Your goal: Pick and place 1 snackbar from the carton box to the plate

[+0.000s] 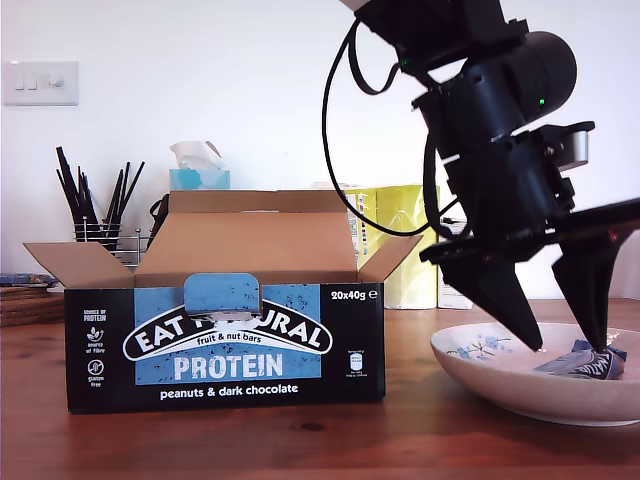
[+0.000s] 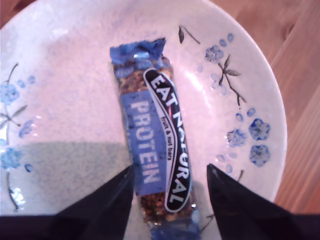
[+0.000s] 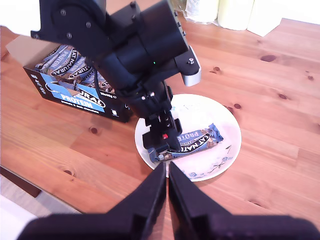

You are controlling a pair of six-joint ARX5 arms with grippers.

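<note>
Underneath everything runs a knotty wooden table, with a white wall and a light switch behind it in the exterior view. At about ten o'clock from the carton box in that view stands a wire holder of black sticks; a tissue box peeks over the box's back flap, and a yellow-green packet stands further back. The carton box sits open, its brown flaps raised, more bars packed inside as the second wrist view shows.

My first gripper reaches steeply down into the plate, which lies at three o'clock from the carton box in the exterior view. Its jaws stand apart, one finger on either side of the snackbar, which lies flat on the plate; the fingers straddle one end of it without pressing in.

My second gripper hovers high over the table, looking down on the plate, fingertips nearly together with only a thin slit between them, gripping nothing.
</note>
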